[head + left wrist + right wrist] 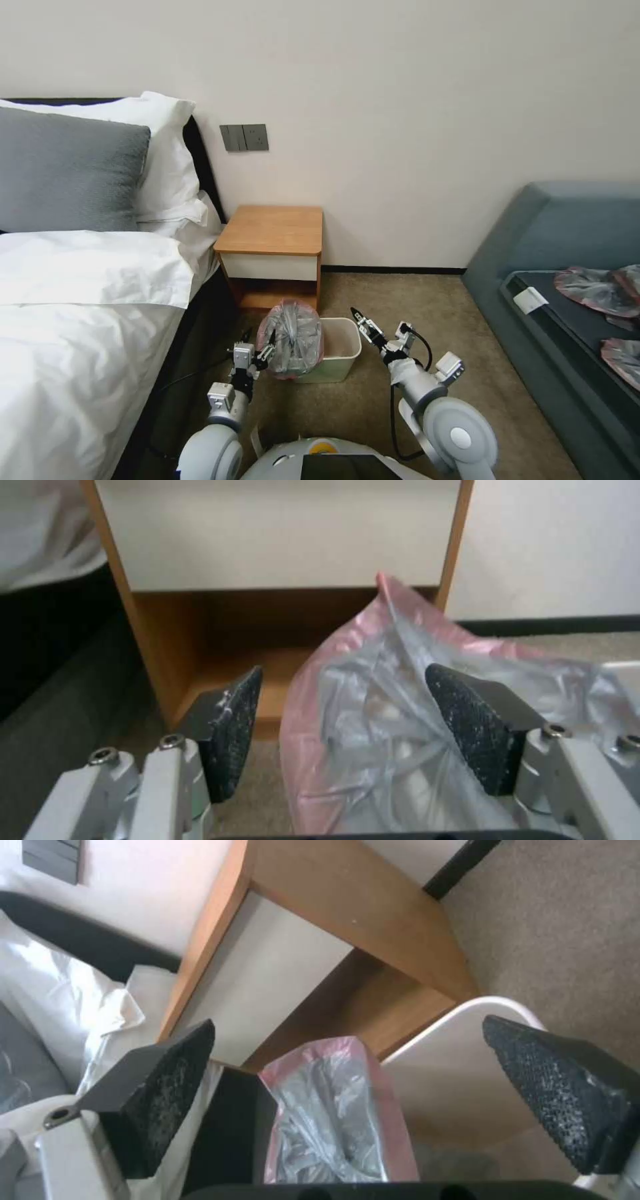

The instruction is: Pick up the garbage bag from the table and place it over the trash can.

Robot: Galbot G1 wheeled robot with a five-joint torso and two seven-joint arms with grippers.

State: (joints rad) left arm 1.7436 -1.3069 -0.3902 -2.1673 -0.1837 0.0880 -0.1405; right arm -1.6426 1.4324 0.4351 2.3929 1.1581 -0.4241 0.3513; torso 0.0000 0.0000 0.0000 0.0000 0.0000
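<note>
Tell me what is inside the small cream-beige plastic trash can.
The cream-beige plastic trash can shows bare inner walls on its right half. The crinkled grey garbage bag with the pink rim covers its left half, hiding what is beneath.

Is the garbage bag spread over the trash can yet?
No. The garbage bag stands bunched on the trash can's left rim; the rest is uncovered.
</note>
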